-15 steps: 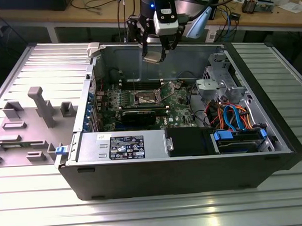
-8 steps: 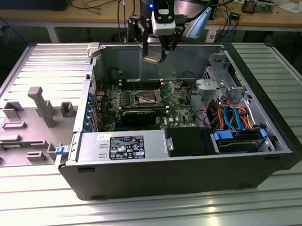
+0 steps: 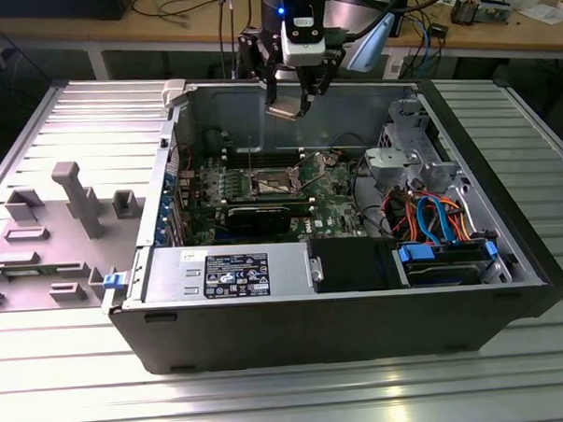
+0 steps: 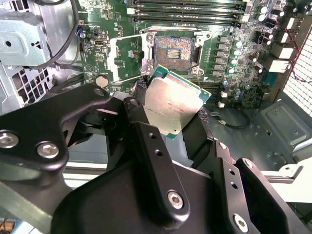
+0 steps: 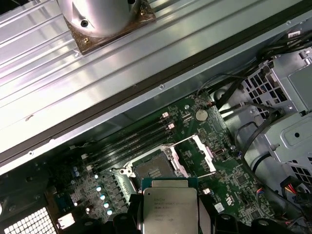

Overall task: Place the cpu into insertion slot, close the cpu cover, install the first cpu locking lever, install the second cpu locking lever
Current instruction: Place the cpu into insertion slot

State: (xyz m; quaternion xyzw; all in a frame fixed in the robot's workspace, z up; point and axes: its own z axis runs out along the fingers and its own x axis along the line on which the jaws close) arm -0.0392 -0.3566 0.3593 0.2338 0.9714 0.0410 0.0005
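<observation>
We saw the gripper (image 3: 292,102) pinching the cpu (image 3: 285,109) by two opposite edges, its black fingers (image 4: 140,109) pressed against the chip's sides. In the exterior view it hung over the open computer case (image 3: 314,312), high above the motherboard (image 3: 332,185) and well apart from it. In both wrist views the cpu (image 4: 170,105) (image 5: 169,207) turned its silver-grey metal top to the camera, with a thin green border round it. The chip was close to square, so we could name no long axis. In the first wrist view its edges ran roughly in line with those of the insertion slot (image 5: 151,170). The slot (image 4: 174,50) lay uncovered, dark centre showing, and the cpu cover (image 4: 127,58) (image 5: 197,153) stood swung away beside it. Memory slots (image 4: 185,9) ran along the slot's far side. The case lay on its side on a ribbed aluminium table (image 3: 271,398), with a power supply (image 3: 228,269) along its near wall and a drive cage (image 3: 410,159) over blue and orange cables (image 3: 431,218) to the exterior view's right. A grey fixture (image 3: 75,197) with upright blocks sat to the exterior view's left, and a wooden workbench (image 3: 161,29) crossed the background. The fingers hid the cpu's gripped edges and the first wrist view cut off its near edge. In the exterior view the chip seemed slightly tilted, though we could not be sure.
</observation>
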